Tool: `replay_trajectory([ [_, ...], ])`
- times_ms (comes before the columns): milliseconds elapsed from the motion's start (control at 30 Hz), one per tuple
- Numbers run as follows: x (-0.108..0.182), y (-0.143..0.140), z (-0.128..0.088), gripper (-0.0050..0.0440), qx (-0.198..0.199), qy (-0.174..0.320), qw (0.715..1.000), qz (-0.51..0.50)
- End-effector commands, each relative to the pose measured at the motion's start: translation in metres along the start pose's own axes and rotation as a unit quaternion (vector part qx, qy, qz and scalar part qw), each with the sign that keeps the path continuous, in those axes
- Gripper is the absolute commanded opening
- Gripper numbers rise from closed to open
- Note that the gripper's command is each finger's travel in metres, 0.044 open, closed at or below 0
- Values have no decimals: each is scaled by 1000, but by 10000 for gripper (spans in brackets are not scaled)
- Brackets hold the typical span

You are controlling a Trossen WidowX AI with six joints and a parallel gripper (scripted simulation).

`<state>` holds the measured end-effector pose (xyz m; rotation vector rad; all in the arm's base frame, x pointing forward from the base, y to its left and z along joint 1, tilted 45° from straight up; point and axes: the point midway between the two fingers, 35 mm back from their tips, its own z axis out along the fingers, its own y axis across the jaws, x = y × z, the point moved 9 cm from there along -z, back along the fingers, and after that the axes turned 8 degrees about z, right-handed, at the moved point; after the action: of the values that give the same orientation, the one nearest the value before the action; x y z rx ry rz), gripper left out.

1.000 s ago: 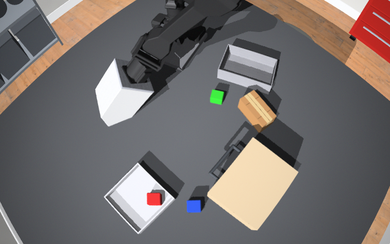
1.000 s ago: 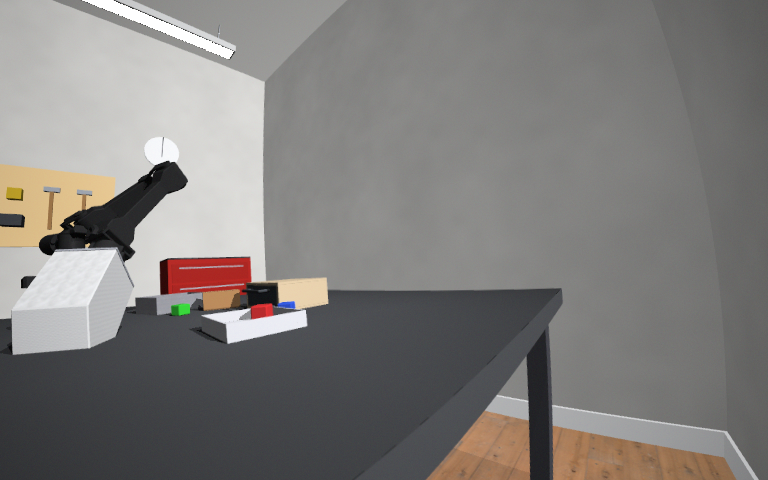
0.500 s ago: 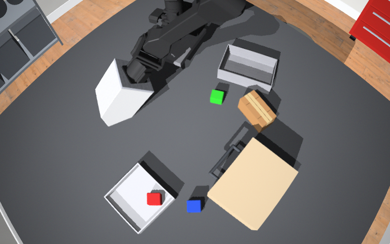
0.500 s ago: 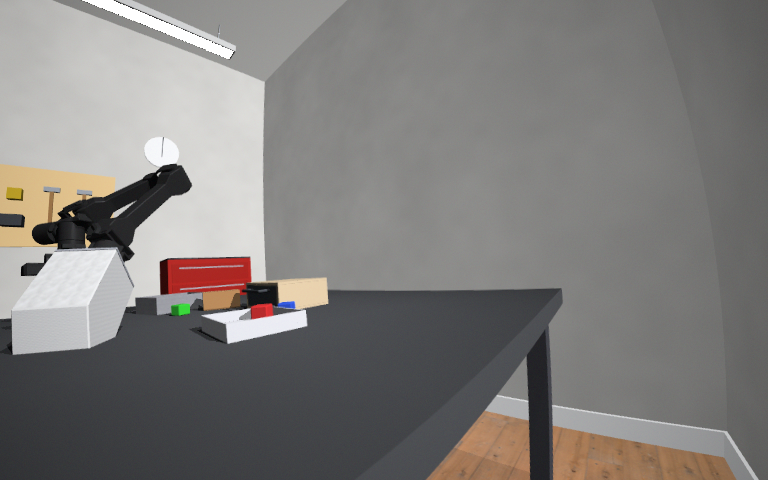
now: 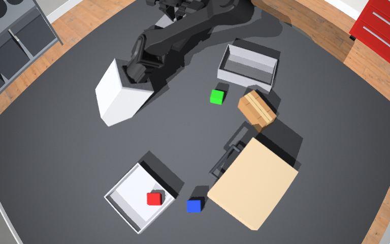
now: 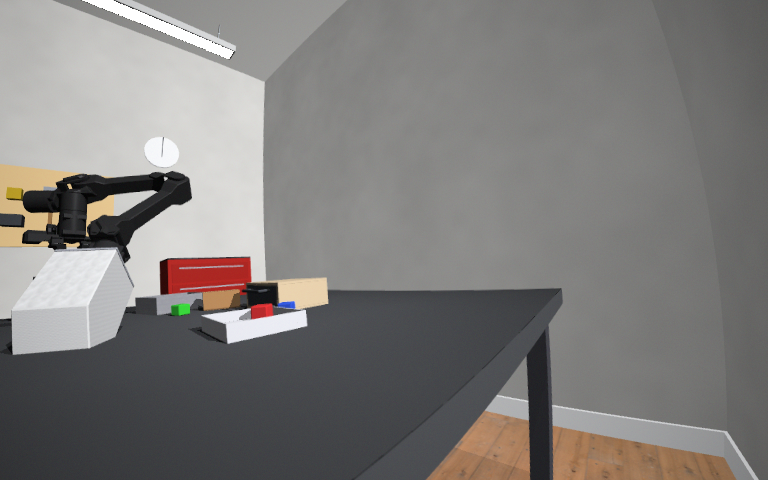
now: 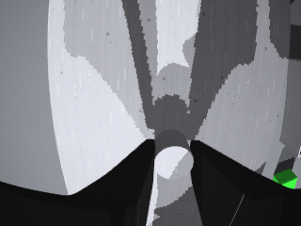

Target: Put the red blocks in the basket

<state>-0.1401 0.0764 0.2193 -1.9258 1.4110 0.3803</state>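
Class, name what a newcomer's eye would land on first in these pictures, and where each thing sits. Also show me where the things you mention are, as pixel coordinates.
Probably the red block [image 5: 154, 199] [image 6: 261, 310], bright inside the white tray [image 5: 123, 215] [image 6: 228, 332]. Next, the black arm [image 5: 184, 31] [image 6: 144, 212] reaching to the tall white container [image 5: 110, 86] [image 6: 53, 328], away from the tan cabinet [image 5: 253, 184] [image 6: 305, 291].

The red block [image 6: 261, 310] sits inside the white tray [image 6: 266, 328].

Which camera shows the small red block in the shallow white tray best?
The top view: it shows the small red block whole, inside the shallow white tray. The exterior view shows it smaller, its lower part hidden by the tray wall. The wrist view doesn't show it.
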Motion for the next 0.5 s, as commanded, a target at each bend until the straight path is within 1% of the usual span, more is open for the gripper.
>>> replay_trajectory([
  [0,-3,-10,-5,0,3,-1,999,33],
  [33,-10,-17,-5,0,3,-1,998,66],
  [100,-10,-17,-5,0,3,-1,998,66],
  [233,-31,-50,-5,0,3,-2,980,198],
  [267,-37,-59,-5,0,3,-2,979,202],
  [367,-47,-87,-5,0,2,-2,954,298],
  [400,-49,-95,-5,0,2,-2,954,300],
  [467,-53,-115,-5,0,2,-2,932,363],
])
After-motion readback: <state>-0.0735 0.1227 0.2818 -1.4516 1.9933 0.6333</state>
